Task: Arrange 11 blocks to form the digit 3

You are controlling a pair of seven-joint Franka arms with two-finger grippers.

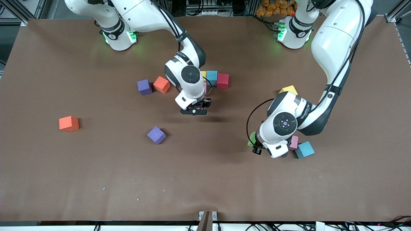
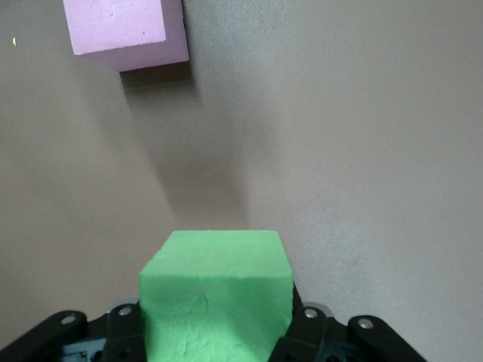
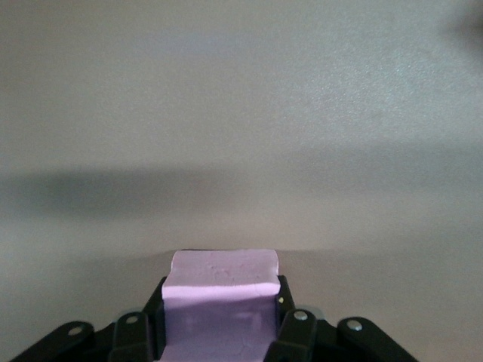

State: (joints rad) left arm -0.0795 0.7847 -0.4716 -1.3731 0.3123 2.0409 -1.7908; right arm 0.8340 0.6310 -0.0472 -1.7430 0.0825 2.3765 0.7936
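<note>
Clamped on a green block (image 2: 216, 298), the left end effector (image 1: 257, 148) hangs above the brown table (image 1: 353, 179) toward the left arm's end, with only an edge of the green cube showing past the wrist in the front view. Just beside it on the table lie a pink block (image 1: 293, 142) and a light blue block (image 1: 304, 149), which touch or nearly touch each other. A yellow block (image 1: 288, 89) sits farther from the front camera, partly hidden by the left arm.

At the middle of the table, the right end effector (image 1: 195, 112) is closed on a pale pink block (image 3: 221, 302) and holds it above bare tabletop. Farther from the front camera than it, a short row of cubes has begun: a yellow one (image 1: 203, 74) mostly hidden by the arm, a light blue one (image 1: 212, 77) and a red one (image 1: 222, 80), side by side and touching.

Loose cubes lie toward the right arm's end: a purple block (image 1: 144, 87) near an orange block (image 1: 161, 84), another purple block (image 1: 156, 134) nearer the front camera, and another orange block (image 1: 68, 123) well apart from the rest.
</note>
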